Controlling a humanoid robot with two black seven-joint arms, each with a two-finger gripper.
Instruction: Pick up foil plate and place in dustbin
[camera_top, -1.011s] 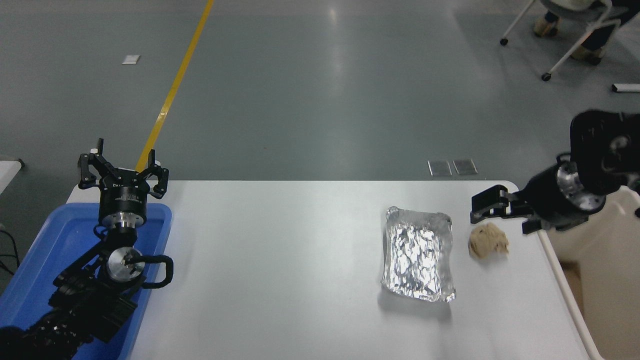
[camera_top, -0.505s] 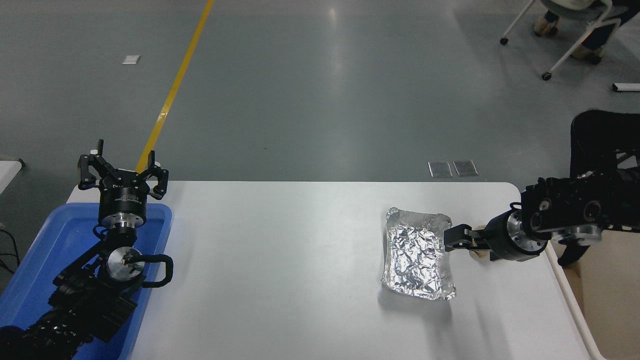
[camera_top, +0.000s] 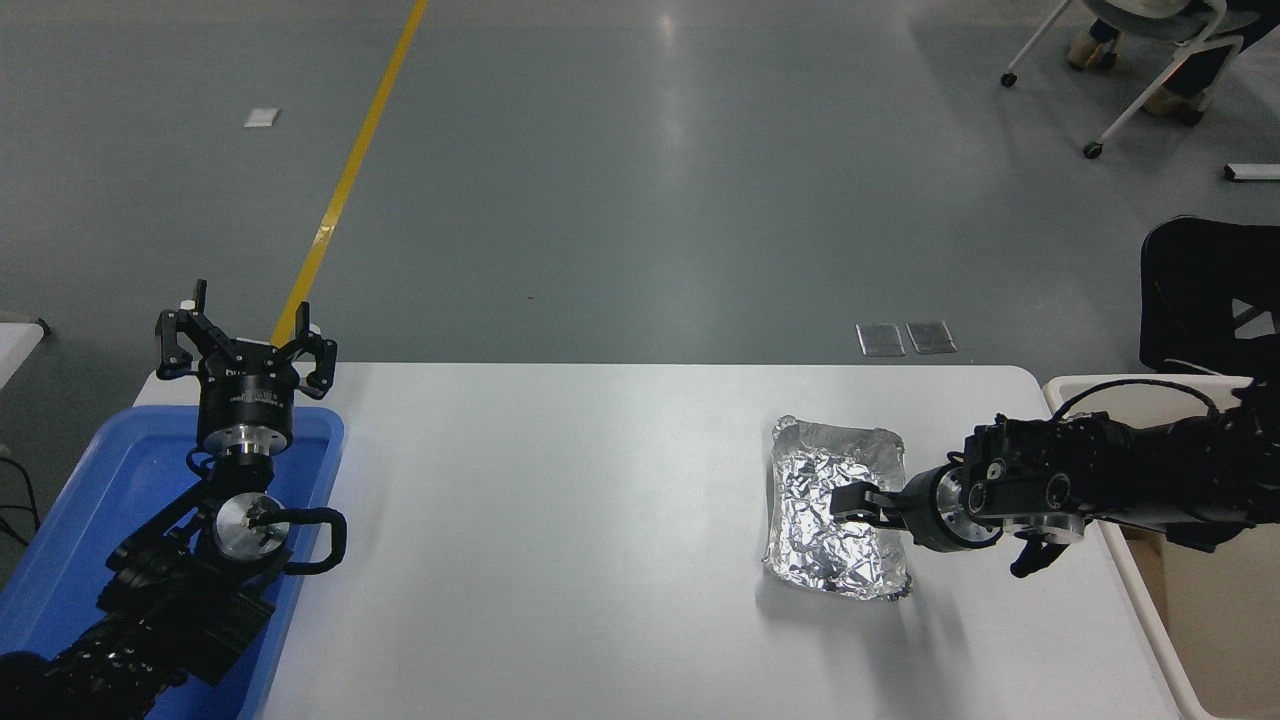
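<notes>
The foil plate (camera_top: 815, 470), a shiny crinkled tray, lies on the right half of the white table (camera_top: 560, 520). My right gripper (camera_top: 850, 500) reaches in from the right, low over the plate's right half, across its right rim. Seen side-on, it does not show whether it is open or shut. The cream dustbin (camera_top: 1150, 620) stands just off the table's right edge, partly hidden by my right arm. My left gripper (camera_top: 240, 335) is parked open at the lower left, pointing level toward the far side.
A blue tray (camera_top: 60, 560) sits under the left arm at the table's left edge. A black chair back (camera_top: 1205, 295) stands behind the dustbin. A person sits on a wheeled chair (camera_top: 1150, 60) at the top right.
The right arm has swung down and leftward from above the dustbin side, passing the tan paper ball, and now lies over the foil plate. The ball is now hidden behind the arm.
</notes>
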